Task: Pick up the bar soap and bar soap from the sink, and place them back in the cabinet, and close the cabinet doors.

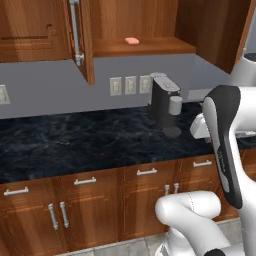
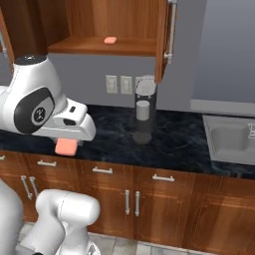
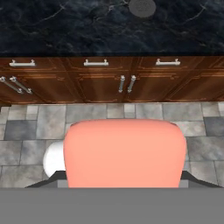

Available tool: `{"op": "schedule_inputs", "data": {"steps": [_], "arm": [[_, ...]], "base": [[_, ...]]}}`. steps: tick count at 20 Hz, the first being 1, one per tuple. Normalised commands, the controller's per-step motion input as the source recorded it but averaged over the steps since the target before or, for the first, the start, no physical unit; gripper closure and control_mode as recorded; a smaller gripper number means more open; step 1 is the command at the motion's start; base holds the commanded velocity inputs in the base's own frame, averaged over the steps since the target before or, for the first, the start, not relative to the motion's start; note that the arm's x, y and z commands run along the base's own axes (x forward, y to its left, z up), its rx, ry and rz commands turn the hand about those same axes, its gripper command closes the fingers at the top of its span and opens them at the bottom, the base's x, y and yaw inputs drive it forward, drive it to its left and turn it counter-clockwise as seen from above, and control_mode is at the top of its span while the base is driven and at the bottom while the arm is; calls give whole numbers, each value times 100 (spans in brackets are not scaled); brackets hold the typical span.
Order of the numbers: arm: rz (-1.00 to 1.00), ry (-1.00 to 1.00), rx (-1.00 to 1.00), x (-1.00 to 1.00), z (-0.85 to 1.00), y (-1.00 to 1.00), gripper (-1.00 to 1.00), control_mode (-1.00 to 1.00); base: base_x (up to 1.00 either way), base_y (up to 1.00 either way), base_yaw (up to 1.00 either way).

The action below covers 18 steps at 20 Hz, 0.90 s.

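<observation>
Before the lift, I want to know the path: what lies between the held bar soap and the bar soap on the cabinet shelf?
In the right base view, the held bar soap and the shelf's bar soap have between them the wrist and bare grey wall.

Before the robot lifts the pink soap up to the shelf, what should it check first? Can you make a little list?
1. Second bar soap held in the end effector: ok, it sits at the hand.
2. Cabinet doors open: ok.
3. Free space on the shelf beside the first bar soap: ok.
4. Coffee machine out of the lifting path: cannot tell.
5. Firmness of the grip: cannot tell, fingers are hidden behind the soap.
</observation>
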Motion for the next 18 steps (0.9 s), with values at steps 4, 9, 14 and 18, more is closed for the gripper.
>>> {"op": "schedule_inputs", "data": {"steps": [4,9,14,18], "arm": [[0,0,0,0,0,0,100,100],[0,0,0,0,0,0,100,100],[0,0,0,0,0,0,100,100],[0,0,0,0,0,0,100,100]], "base": [[29,31,0],[38,17,0],[41,14,0],[44,14,0]]}}
